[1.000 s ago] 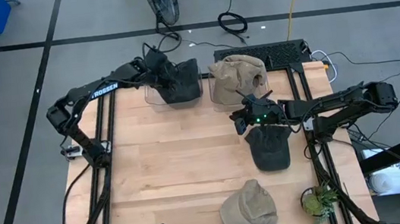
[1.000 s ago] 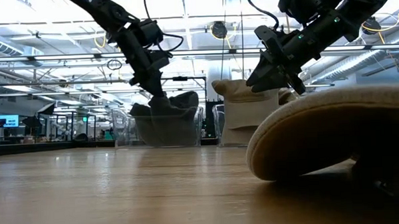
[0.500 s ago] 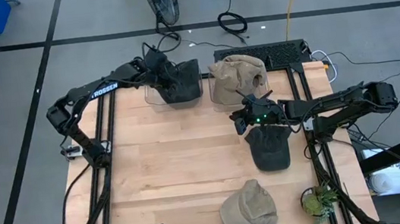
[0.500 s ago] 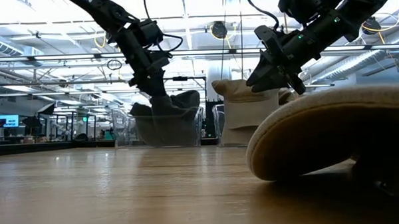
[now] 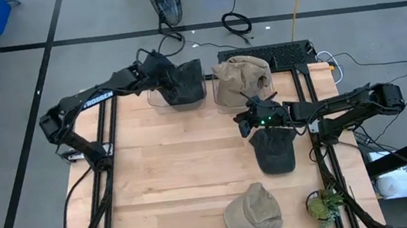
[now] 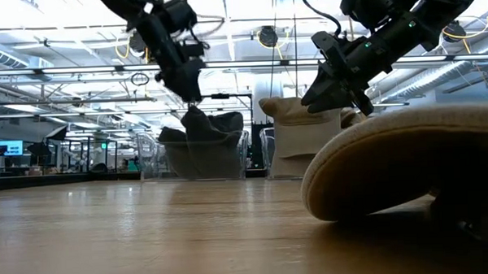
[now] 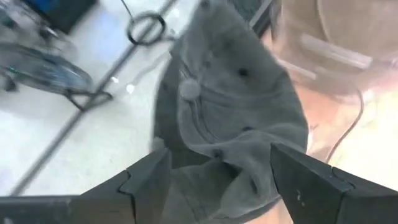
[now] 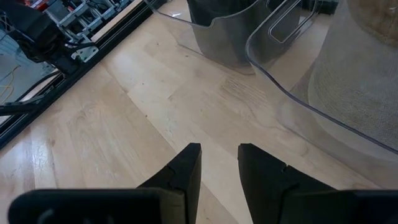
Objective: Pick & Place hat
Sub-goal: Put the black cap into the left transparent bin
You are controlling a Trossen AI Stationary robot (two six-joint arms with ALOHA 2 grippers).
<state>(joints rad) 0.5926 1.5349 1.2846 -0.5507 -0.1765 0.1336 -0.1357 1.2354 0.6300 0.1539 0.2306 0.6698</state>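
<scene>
A dark grey hat (image 5: 182, 87) lies in a clear bin (image 5: 156, 98) at the table's far edge, crown up (image 7: 211, 106). My left gripper (image 5: 152, 66) hangs open just above it (image 6: 190, 96), one finger on either side of the hat's top (image 7: 214, 177), and I see no contact. Beside it, a tan hat (image 5: 242, 78) fills a second clear bin. My right gripper (image 5: 253, 121) hovers over bare wood (image 8: 217, 165), slightly open with nothing between its fingers. A second dark hat (image 5: 274, 150) lies on the table just near of it.
Another tan hat (image 5: 253, 211) lies close to the table's near edge and fills the low view's right side (image 6: 408, 164). A small plant (image 5: 325, 205) stands at the near right corner. Bare wood (image 5: 172, 172) covers the table's left and middle.
My left gripper has opened, let go of the dark grey hat and risen above the bin. The hat has stayed in the bin, its top now standing a little higher. My right gripper has kept still.
</scene>
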